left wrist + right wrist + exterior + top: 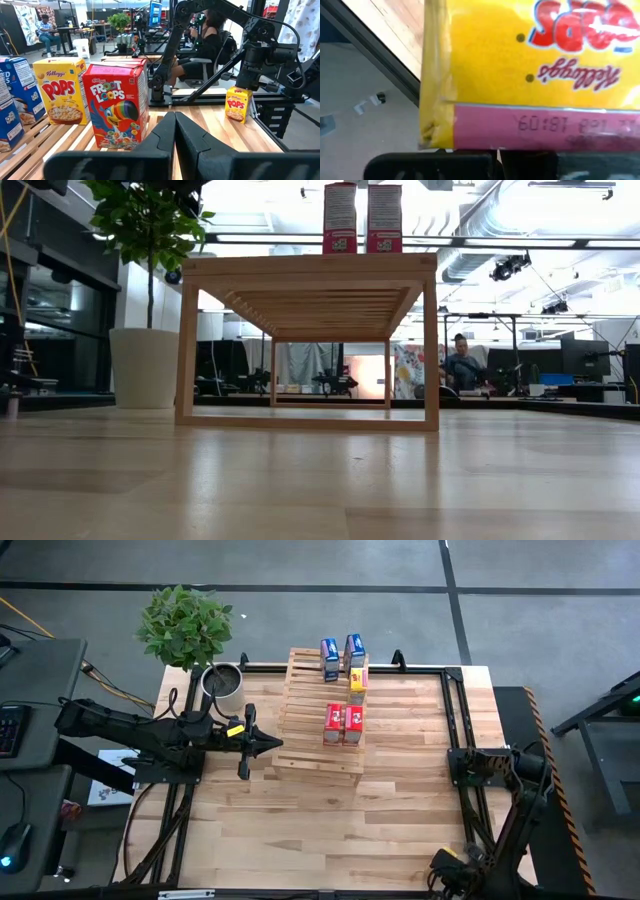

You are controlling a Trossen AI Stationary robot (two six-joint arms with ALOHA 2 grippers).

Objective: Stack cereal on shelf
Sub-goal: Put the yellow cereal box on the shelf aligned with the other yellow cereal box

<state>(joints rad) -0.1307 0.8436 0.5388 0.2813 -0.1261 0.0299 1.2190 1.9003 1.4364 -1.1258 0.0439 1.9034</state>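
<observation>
Overhead, the pale wooden slatted shelf (300, 710) sits mid-table with five small cardboard cereal boxes on it. Two blue boxes (341, 655) stand on the far step, a yellow box (357, 681) is just in front of them, and two red boxes (343, 724) stand side by side lower down. The left gripper (270, 745) hovers at the shelf's left edge with its fingers pressed together, holding nothing. The right arm (505, 810) is folded at the table's right side.

At table height, the shelf's open frame fills the middle and the two red boxes stand on its top edge. A white potted plant (143, 365) stands to the left.

From the left wrist, the shut fingers point at a red Froot Loops box, and a second yellow Pops box (237, 103) stands on the table under the right arm.

From the right wrist, that yellow box fills the frame. The right gripper (498, 154) has its fingers closed together at the box's edge; whether they pinch it cannot be told.
</observation>
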